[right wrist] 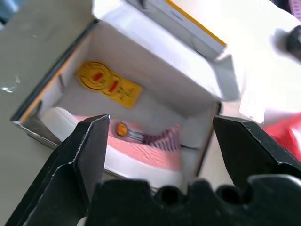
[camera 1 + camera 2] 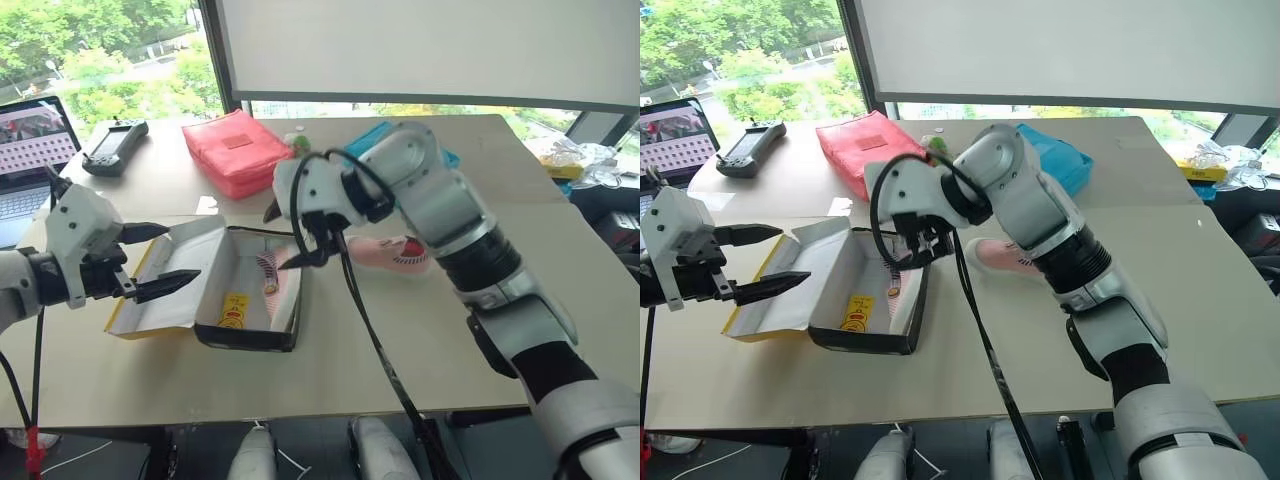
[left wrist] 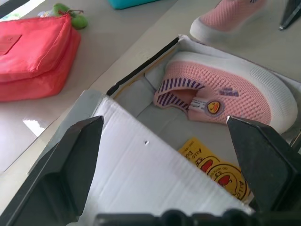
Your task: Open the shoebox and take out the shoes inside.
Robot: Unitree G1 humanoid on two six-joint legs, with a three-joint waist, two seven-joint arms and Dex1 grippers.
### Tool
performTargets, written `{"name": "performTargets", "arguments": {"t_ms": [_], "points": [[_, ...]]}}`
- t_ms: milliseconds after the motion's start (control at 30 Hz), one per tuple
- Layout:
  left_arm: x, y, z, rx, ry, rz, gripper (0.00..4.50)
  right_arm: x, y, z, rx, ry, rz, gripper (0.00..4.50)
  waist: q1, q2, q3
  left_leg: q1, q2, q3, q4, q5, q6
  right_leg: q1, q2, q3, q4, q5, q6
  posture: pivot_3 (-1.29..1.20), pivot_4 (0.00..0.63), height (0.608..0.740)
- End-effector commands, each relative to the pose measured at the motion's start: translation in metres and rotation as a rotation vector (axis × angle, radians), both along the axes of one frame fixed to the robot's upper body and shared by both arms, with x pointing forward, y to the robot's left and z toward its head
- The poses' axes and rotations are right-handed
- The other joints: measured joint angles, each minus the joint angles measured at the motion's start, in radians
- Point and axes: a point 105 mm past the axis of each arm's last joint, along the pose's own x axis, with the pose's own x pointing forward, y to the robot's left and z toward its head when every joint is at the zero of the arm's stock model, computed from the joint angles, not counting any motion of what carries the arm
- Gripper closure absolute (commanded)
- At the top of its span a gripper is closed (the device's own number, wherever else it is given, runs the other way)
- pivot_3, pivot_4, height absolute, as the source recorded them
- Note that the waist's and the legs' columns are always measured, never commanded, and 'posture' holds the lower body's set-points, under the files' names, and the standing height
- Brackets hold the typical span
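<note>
On bench, shoebox (image 2: 235, 300) lay open; one shoe (image 2: 392, 251) already out, other shoe (image 3: 225, 94) left inside; right gripper (image 2: 305, 240) over box, jaws wide, empty; left gripper (image 2: 150, 258) jaws wide.

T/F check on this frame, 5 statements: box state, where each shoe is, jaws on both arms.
1. The shoebox lid is open. True.
2. Both shoes are still in the box. False: one pink shoe lies inside, the other shoe is out on the table beside the box.
3. The right gripper has its jaws open above the box. True.
4. The left gripper grips the lid. False: jaws open, holding nothing.
5. The red pouch sits inside the box. False: on the table behind it.
</note>
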Motion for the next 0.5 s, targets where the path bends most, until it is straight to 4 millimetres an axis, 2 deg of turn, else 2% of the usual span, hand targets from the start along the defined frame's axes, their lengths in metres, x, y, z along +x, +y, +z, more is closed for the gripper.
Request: {"name": "performTargets", "arguments": {"t_ms": [33,167,367,500], "points": [[-0.002,-0.001,0.007,0.018,-0.048,0.002,0.0,-0.018,0.002,0.002,-0.044,0.026,0.066,0.39,0.001,0.0,0.0,0.0,0.0,0.0,0.001,0.0,0.0,0.0,0.0,0.0,0.0,0.0,0.0,0.0,0.15,0.737],[-0.005,0.0,0.004,0.012,-0.046,0.014,0.0,-0.028,0.005,-0.017,-0.101,0.059,0.088,0.39,-0.002,0.0,0.0,0.0,0.002,0.0,0.001,0.0,0.0,0.0,0.003,0.0,0.001,0.0,-0.001,0.0,0.15,0.737],[-0.008,0.001,0.003,0.006,-0.042,0.024,0.0,-0.028,0.024,-0.027,-0.086,0.067,0.084,0.39,-0.007,0.0,0.0,0.001,0.005,0.0,0.0,0.0,0.0,-0.002,0.006,0.001,0.002,0.001,-0.003,0.0,0.15,0.737],[-0.01,0.003,0.005,0.004,-0.044,0.034,0.0,-0.02,0.028,-0.038,-0.095,0.033,0.078,0.39,-0.005,-0.001,0.0,0.001,0.005,0.0,0.0,0.0,0.0,-0.001,0.006,0.001,0.002,0.001,-0.003,0.0,0.15,0.737]]}}
